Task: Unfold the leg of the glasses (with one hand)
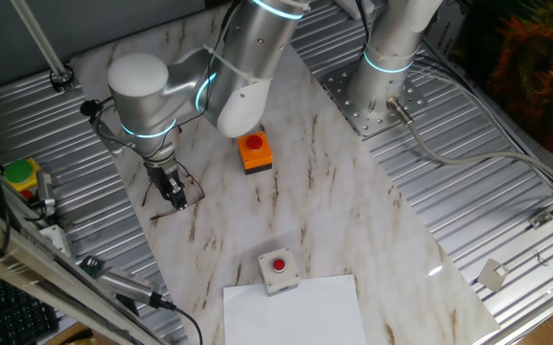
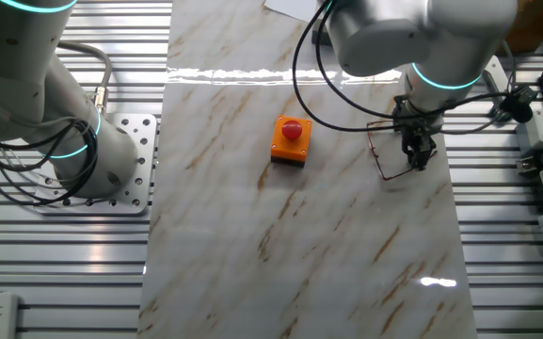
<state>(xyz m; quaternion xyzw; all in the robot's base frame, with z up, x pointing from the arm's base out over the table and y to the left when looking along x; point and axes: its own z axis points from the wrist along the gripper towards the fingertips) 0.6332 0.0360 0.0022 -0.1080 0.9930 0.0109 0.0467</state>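
**Gripper down on the glasses at the table's edge**

Nearest in one fixed view lies a white sheet (image 1: 295, 309), with a grey box with a red button (image 1: 278, 271) touching its far edge. Farther back, near the marble board's (image 1: 353, 211) left edge, the glasses (image 1: 172, 195) rest flat on the board, thin dark wire with a slender temple arm running out toward the near left. The gripper (image 1: 173, 192) points straight down onto them, its dark fingers among the wires; whether the jaws are apart or pinched on the frame cannot be told. Beyond, toward the board's middle, stands the orange box (image 1: 255, 151) with its red button. The other fixed view shows the gripper (image 2: 419, 155) at the glasses' (image 2: 385, 151) right side, well apart from the orange box (image 2: 291, 141).
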